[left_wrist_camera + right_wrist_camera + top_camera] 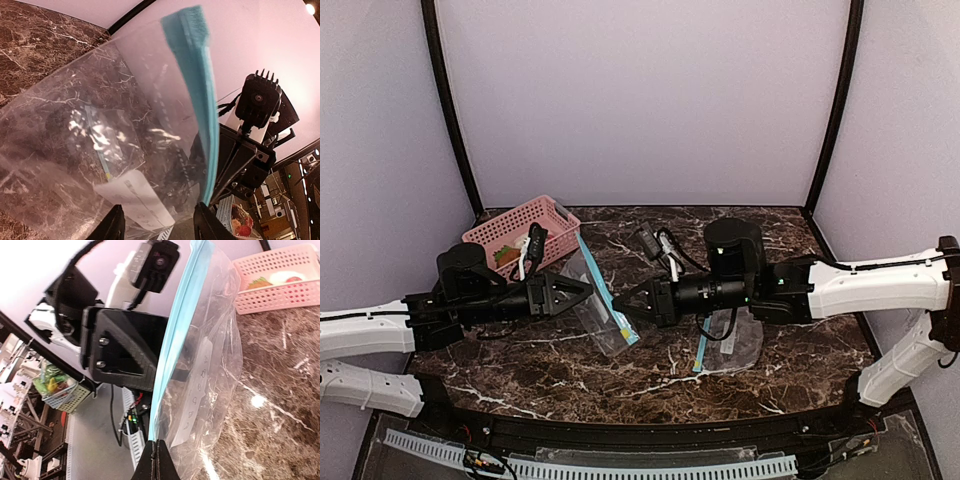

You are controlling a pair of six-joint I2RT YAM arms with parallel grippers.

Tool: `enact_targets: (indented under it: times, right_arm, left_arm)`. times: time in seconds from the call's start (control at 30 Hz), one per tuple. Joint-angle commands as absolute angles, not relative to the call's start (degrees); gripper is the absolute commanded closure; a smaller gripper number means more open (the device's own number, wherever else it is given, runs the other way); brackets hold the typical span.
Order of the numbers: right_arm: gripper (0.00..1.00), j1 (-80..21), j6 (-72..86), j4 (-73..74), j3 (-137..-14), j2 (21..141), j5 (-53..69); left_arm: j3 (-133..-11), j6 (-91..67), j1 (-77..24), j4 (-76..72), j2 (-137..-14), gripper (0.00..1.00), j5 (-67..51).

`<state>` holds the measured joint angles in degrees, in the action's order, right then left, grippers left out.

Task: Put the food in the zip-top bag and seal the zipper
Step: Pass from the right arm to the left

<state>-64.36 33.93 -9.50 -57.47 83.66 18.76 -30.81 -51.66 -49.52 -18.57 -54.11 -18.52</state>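
While the right gripper (157,452) has its 2 fingers pressed flat together on the low end of the teal zipper strip (175,330), the zip-top bag (210,365) stands up on edge above the marble table (280,390), in the centre of the top view between the 2 arms. The left gripper (160,227) faces it from the left of frame. Its 2 fingers (112,225) are spread well apart at the bottom of the left wrist view, with the bag's clear sheet and white label in the gap. I cannot tell if either finger touches the plastic, and no grip shows.

The food (280,279) is in the pink basket (270,302), at the upper right of the right wrist view and the upper left of the tabletop in the top view, apart from the bag. A green-orange piece, a whitish piece and a red one show over the rim.

A second clear bag (740,340) with its own teal strip lies flat under the right arm, lower right of centre in the top view.
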Motion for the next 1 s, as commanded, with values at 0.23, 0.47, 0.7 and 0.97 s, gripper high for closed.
enact_targets:
  times: [0.23, 0.47, 0.7, 0.97]
  right_arm:
    - [1.00, -63.5, 36.0, -20.1, -54.1, 80.6, 31.6]
    - [1.00, -63.5, 36.3, -20.5, -53.6, 80.6, 32.8]
    - [1.00, -63.5, 36.8, -21.9, -53.4, 80.5, 33.7]
    - [1.00, -63.5, 37.2, -22.3, -53.2, 80.6, 34.4]
  left_arm:
    - [-30.2, -51.6, -49.7, -29.0, -51.8, 0.64, -23.3]
    - [-29.9, -51.1, -49.7, -28.8, -48.9, 0.68, -20.6]
    - [-29.7, -50.7, -49.7, -27.7, -46.5, 0.72, -17.9]
    - [-29.0, -50.7, -49.7, -26.3, -44.2, 0.73, -15.8]
